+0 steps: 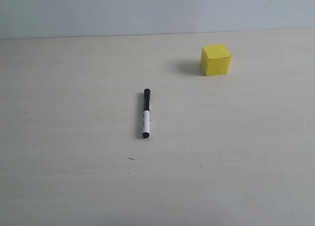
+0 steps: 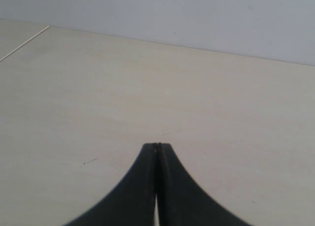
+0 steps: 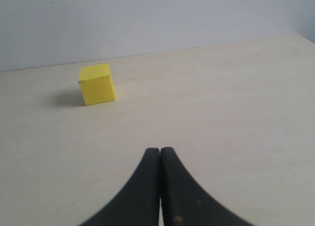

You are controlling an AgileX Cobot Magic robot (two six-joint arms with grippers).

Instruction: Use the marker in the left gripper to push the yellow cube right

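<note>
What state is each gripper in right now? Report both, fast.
Left gripper: closed, holding nothing; the marker is not in it.
Right gripper: closed, holding nothing.

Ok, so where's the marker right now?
In the exterior view the marker lies flat on the table, just left of centre, apart from the yellow cube, which sits farther back to its right.

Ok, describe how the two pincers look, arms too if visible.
The left pincer and right pincer look alike: matt black, each with two smooth fingers that curve and taper to narrow tips. The right one carries a few pale specks. No cables, markings or arm bodies show in any view.
</note>
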